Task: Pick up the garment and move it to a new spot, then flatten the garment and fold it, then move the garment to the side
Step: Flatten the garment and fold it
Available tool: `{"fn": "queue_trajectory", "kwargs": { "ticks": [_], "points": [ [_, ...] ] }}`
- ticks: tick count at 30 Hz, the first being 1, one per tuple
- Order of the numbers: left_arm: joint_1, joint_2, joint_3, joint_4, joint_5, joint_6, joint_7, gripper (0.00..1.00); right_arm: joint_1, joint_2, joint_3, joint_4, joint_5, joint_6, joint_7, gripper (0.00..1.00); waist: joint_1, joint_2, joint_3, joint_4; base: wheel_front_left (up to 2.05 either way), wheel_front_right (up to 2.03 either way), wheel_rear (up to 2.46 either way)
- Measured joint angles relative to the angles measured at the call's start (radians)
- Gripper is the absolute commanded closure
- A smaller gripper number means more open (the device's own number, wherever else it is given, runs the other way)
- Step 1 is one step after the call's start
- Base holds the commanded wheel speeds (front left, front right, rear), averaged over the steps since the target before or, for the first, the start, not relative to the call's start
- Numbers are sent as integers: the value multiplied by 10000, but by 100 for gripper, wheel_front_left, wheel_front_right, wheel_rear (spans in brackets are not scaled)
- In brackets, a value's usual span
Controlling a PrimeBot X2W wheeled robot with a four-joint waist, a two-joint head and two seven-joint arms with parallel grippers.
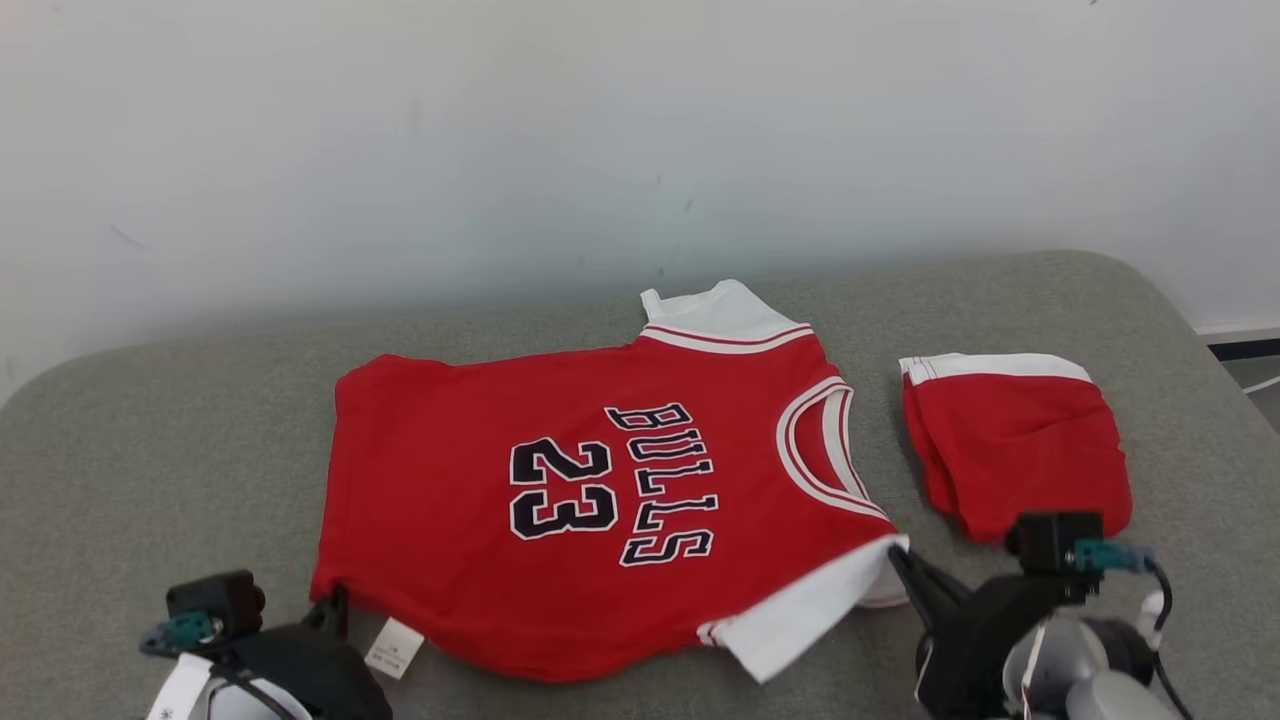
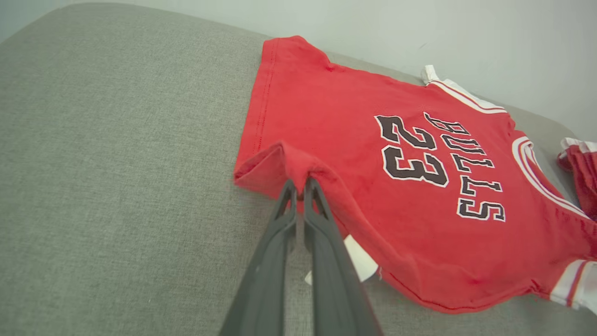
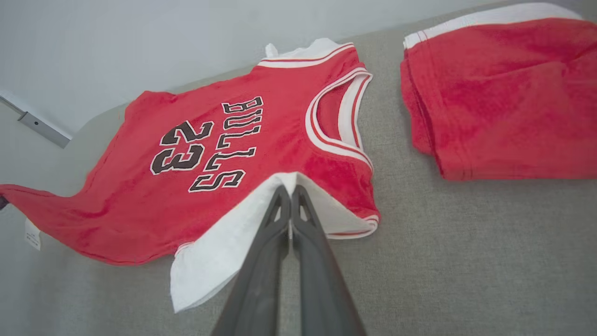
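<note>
Showing 2 long dark grey fingers on the left gripper [image 2: 299, 185] and 2 on the right gripper [image 3: 290, 190], tapering, with triangular cut-outs near the tips. Carrying black wrist blocks [image 1: 1052, 543], teal connectors [image 1: 1100, 556], a black cable [image 1: 1163, 605] and pale grey casing [image 1: 1095, 690].

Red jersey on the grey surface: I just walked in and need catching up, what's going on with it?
The robot has the red jersey spread on the grey surface. Its left gripper is shut on the hem corner, and its right gripper is shut on the white sleeve. It is not folded yet. A folded red garment lies apart on the robot's right.
</note>
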Motion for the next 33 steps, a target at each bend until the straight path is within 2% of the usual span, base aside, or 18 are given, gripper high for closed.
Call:
{"fn": "queue_trajectory", "kwargs": {
  "ticks": [5,21,27,33],
  "points": [
    [-541,12,46,174,33,79,209,100,-1192,-86,84,146,-113,104,205,100,0,0,105,-55,0,0,0],
    [-2662,244,6,1944,656,79,1442,100,-3834,125,282,2351,-516,77,708,100,1,0,1030,-49,0,0,0],
    [-3430,186,-82,2489,763,79,1532,100,-4890,148,780,3156,-1064,445,692,100,1,0,1379,141,0,0,0],
    [-4011,98,-278,2905,907,79,1507,100,-5602,161,976,3971,-1325,660,477,100,1,0,1638,353,0,0,0]
  ]
}}
